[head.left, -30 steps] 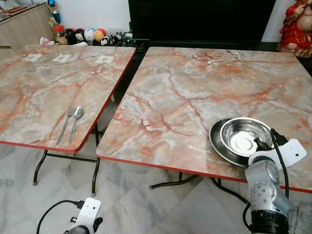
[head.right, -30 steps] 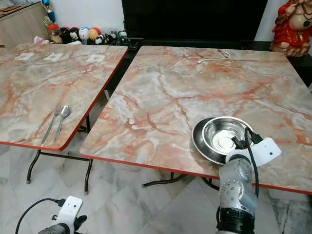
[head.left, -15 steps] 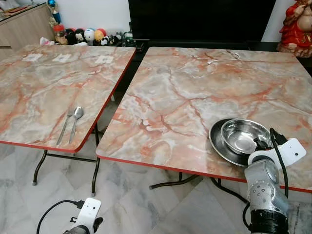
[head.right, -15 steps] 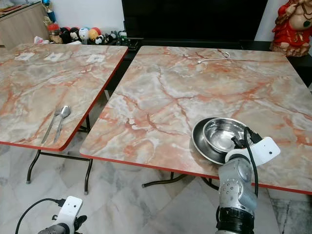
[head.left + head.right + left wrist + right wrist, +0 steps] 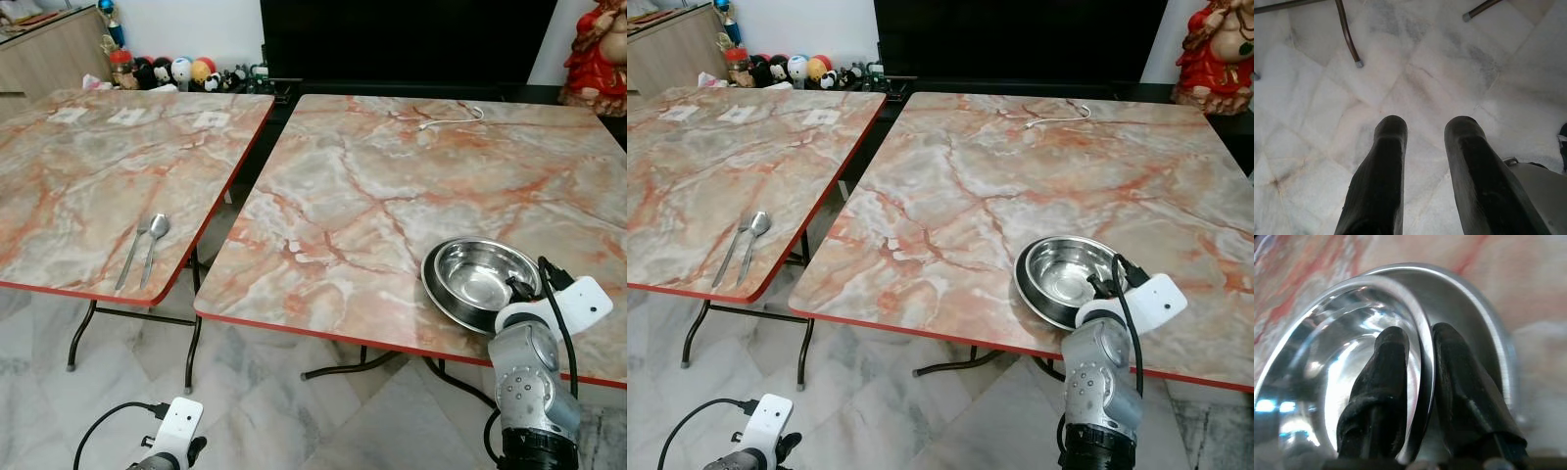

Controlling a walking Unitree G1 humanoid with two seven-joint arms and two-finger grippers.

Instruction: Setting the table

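On the plate [image 5: 446, 294], right fingers [image 5: 1386, 382] pinch the bowl [image 5: 475, 274].

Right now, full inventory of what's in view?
tables: 2, marble-look with red edges, side by side
bowl: 1, steel, in the plate, right table's near edge
plate: 1, steel, under the bowl
spoon: 1, silver, left table's near edge
fork: 1, silver, beside the spoon
cable: 1, white, right table's far side
toys: several, coloured, behind the left table
statue: 1, red, far right
left gripper: open, low above the floor
right gripper: clamped on the bowl's rim
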